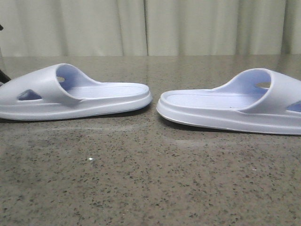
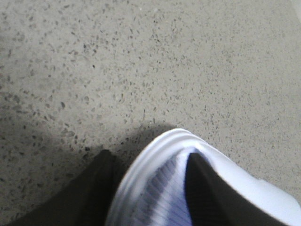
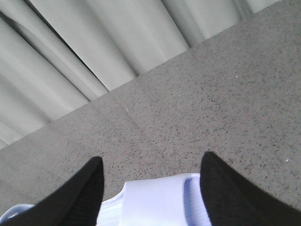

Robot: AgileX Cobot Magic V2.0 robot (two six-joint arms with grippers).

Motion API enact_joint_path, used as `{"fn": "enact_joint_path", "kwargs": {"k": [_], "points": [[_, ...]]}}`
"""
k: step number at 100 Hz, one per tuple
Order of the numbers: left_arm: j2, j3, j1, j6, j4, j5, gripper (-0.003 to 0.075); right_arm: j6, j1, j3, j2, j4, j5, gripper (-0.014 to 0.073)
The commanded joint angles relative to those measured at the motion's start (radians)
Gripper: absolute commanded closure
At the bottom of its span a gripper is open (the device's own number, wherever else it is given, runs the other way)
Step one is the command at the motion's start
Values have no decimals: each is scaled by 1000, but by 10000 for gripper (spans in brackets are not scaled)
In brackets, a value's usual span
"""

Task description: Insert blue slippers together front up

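Slippers, pale blue moulded foam, left one (image 1: 75,94) and right one (image 1: 235,106), lie apart on speckled table (image 1: 150,179); nesting not begun. My left tool (image 2: 150,188) and right tool (image 3: 148,193) each straddle one, fingers spread.

2 blue slippers (image 1: 75,92) (image 1: 235,106); 1 table (image 1: 141,179); 1 curtain (image 1: 141,26).

No text, label, brand, number or sign can be read in any of the three views. The two blue slippers (image 1: 75,92) (image 1: 235,106) show plain moulded surfaces with only ribbing on the footbeds, the speckled bench (image 1: 150,179) carries no markings, and the curtain (image 1: 150,26) behind is blank.
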Motion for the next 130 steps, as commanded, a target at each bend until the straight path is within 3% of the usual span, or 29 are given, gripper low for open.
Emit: {"fn": "enact_joint_path", "kwargs": {"k": [1,17,66,130], "points": [[3,-11,-17,-5,-21,56,533,-7,-6,-37,16,8,-72,209],[3,-11,-17,7,-21,53,706,-7,-6,-37,16,8,-72,209],[-28,-16,-17,106,-27,11,690,-7,-6,-37,16,8,-70,209],[-419,-16,-17,108,-81,78,691,-7,-6,-24,21,-4,-84,209]]}}
